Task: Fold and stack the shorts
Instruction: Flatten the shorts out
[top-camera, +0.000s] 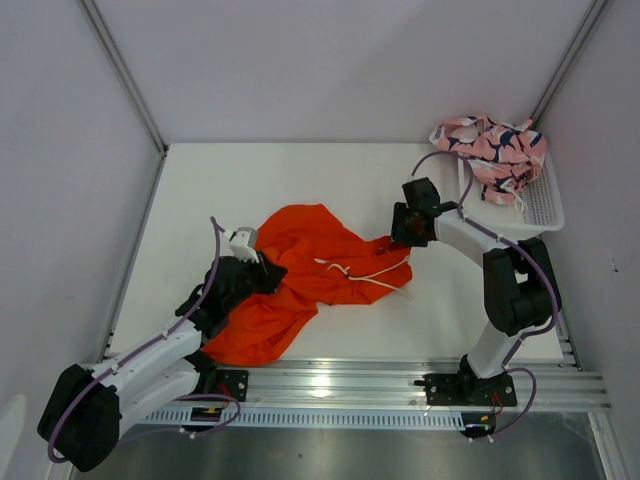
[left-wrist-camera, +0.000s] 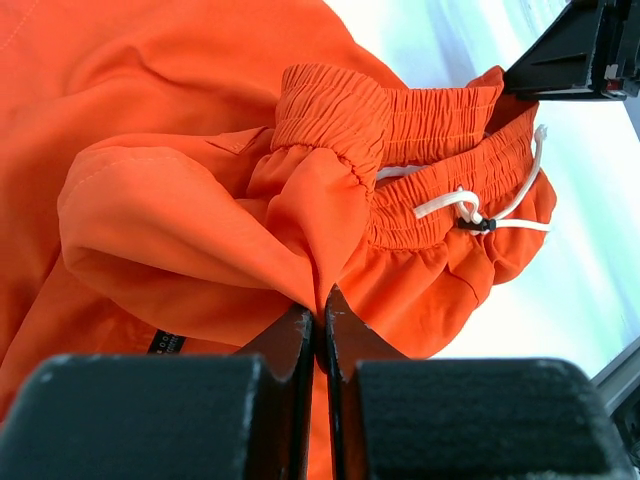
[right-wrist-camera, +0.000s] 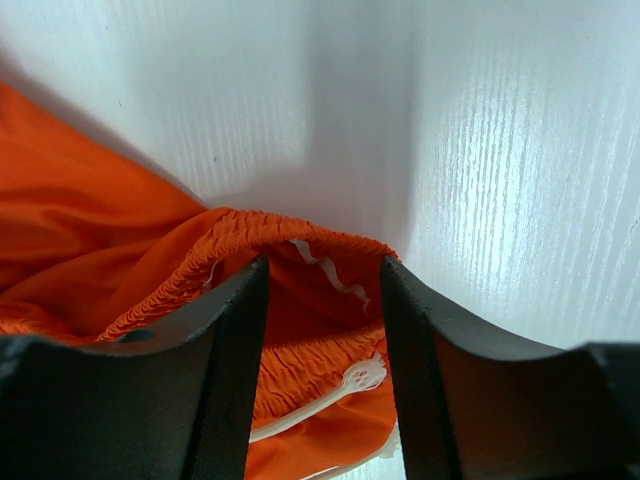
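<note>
The orange shorts (top-camera: 300, 275) lie crumpled in the middle of the white table, with a white drawstring (top-camera: 362, 275) showing. My left gripper (top-camera: 268, 272) is shut on a fold of the orange shorts (left-wrist-camera: 230, 230) at their left side. My right gripper (top-camera: 408, 238) is open, its jaws astride the elastic waistband (right-wrist-camera: 300, 300) at the shorts' right end, not closed on it. The pink printed shorts (top-camera: 495, 150) lie bunched in the white mesh basket (top-camera: 540, 205) at the back right.
Grey walls enclose the table on three sides. A metal rail (top-camera: 350, 385) runs along the near edge, carrying both arm bases. The basket stands just behind my right arm.
</note>
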